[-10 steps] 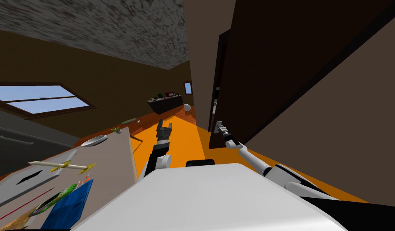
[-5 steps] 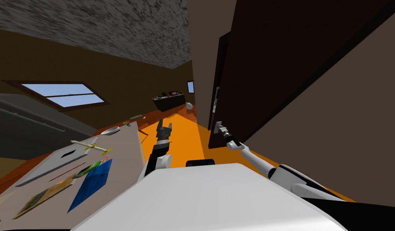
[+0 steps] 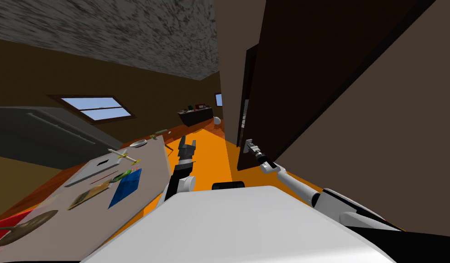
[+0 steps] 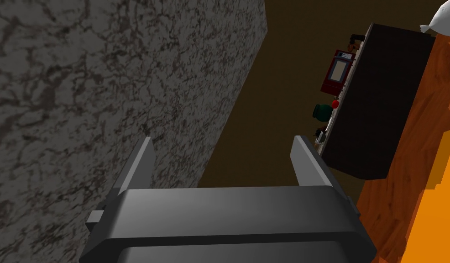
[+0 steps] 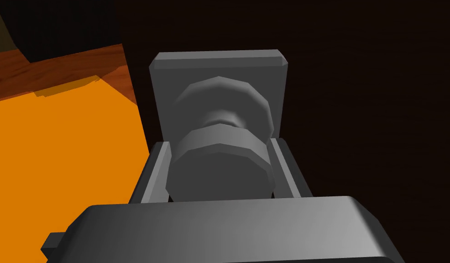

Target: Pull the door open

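The dark brown door (image 3: 306, 86) stands ajar on my right, its free edge toward me. A grey round knob (image 5: 222, 162) on a square grey plate (image 5: 219, 68) sits on the door's dark face (image 5: 379, 91). My right gripper (image 5: 219, 171) is shut on the knob, one finger pressing each side; in the head view that right gripper (image 3: 249, 146) is at the door's edge. My left gripper (image 3: 187, 145) is raised over the orange floor with its fingers (image 4: 142, 164) open and nothing between them.
A long table (image 3: 151, 160) with a blue book (image 3: 126, 188), a plate and small items runs along my left. A dark cabinet (image 3: 196, 115) stands at the far wall. The orange floor (image 3: 210, 155) stretches between the table and the door.
The whole head view has swung: the table and window slid toward the middle, so I have turned. The door's edge stands about where it did in the view. My right gripper stays on the knob.
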Motion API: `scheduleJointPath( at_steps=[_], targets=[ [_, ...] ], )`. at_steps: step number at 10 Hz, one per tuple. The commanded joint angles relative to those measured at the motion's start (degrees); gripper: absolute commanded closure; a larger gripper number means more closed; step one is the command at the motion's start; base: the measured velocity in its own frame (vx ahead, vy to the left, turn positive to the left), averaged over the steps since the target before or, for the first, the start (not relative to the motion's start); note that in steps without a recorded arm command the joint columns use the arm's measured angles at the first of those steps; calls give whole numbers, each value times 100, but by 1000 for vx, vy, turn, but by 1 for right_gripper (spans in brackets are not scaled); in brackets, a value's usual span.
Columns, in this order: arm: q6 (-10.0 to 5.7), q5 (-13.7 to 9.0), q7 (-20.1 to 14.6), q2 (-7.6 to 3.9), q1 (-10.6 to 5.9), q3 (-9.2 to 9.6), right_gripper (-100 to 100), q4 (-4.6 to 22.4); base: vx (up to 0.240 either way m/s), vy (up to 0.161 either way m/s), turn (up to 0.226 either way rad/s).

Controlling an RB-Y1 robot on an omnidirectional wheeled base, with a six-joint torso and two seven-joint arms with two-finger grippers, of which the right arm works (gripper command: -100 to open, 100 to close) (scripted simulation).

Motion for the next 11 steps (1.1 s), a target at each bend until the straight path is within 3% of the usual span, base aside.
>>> scheduleJointPath(
  at_steps=[1,4,9,10,11],
  targets=[
    [-96,25,-104,-116,27,109,100,-49,-114,-69,92],
    [-230,59,-248,-277,65,261,100,-116,-165,-92,96],
    [-534,138,-575,-643,151,606,100,-270,-168,-108,92],
    [-572,148,-616,-689,162,649,100,-290,-181,-109,76],
    [-518,141,-579,-656,157,625,100,-279,-75,-47,26]
  ],
)
